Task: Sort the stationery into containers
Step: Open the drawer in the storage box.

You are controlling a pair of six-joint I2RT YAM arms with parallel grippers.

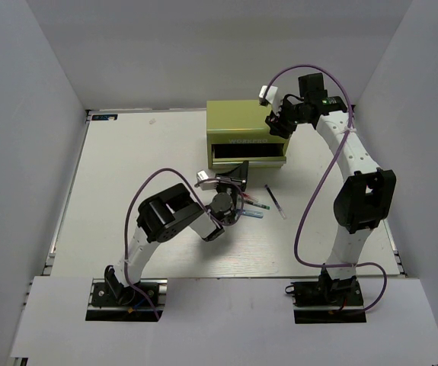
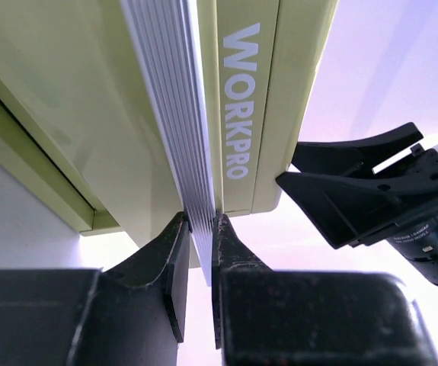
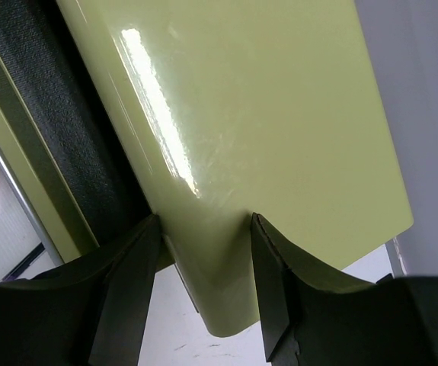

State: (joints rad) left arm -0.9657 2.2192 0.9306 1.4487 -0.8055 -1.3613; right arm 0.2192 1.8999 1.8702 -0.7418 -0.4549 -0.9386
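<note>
The yellow-green chest point(image 1: 241, 118) lettered WORKPRO point(image 2: 238, 99) stands at the back of the table, with one drawer point(image 1: 247, 153) pulled out and showing a dark lining point(image 3: 59, 114). My left gripper point(image 1: 241, 171) is shut on that drawer's silver handle strip point(image 2: 174, 107), pads pinching its end. My right gripper point(image 1: 278, 126) straddles the chest's front right corner point(image 3: 207, 259), both fingers against it. A dark pen with a pale end point(image 1: 275, 202) lies on the table in front. Beside my left wrist lie a red pen point(image 1: 258, 206) and a pale blue one point(image 1: 250, 214).
White walls close in the table on the left, back and right. My left arm's elbow point(image 1: 165, 213) hangs over the table's middle. The purple cable point(image 1: 310, 206) loops beside the right arm. The right gripper's black body point(image 2: 378, 191) shows close to the chest's right side.
</note>
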